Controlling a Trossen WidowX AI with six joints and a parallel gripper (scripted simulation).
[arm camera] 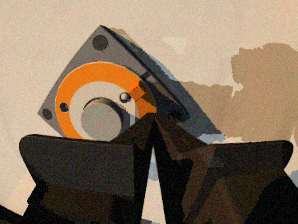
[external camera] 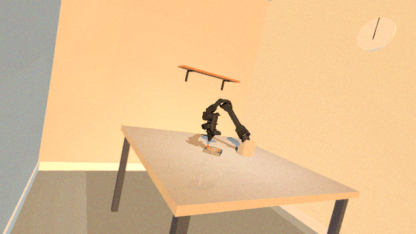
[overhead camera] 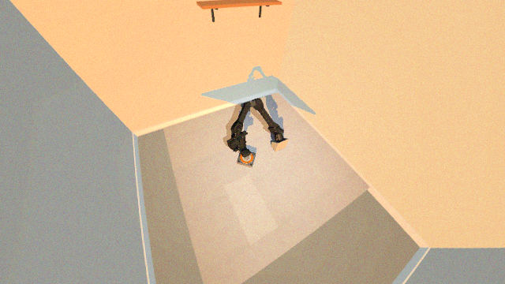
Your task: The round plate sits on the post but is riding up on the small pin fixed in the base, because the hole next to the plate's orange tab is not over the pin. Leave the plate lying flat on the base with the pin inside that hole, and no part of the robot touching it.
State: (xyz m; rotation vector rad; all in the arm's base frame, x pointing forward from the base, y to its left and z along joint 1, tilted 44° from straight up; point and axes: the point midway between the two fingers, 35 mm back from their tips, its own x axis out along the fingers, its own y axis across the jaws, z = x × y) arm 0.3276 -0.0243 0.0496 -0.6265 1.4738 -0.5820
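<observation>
With the black fingers closed on nothing beside the orange tab [arm camera: 143,99], further pushing may over-rotate the round orange plate [arm camera: 87,83] past the pin.

light: warm, bright, even | shadows: soft arm shadow on the table [external camera: 260,182], darker patches beside the base [arm camera: 100,46] in the wrist view | quality: grainy, low-resolution, blocky edges | glare: none visible
</observation>
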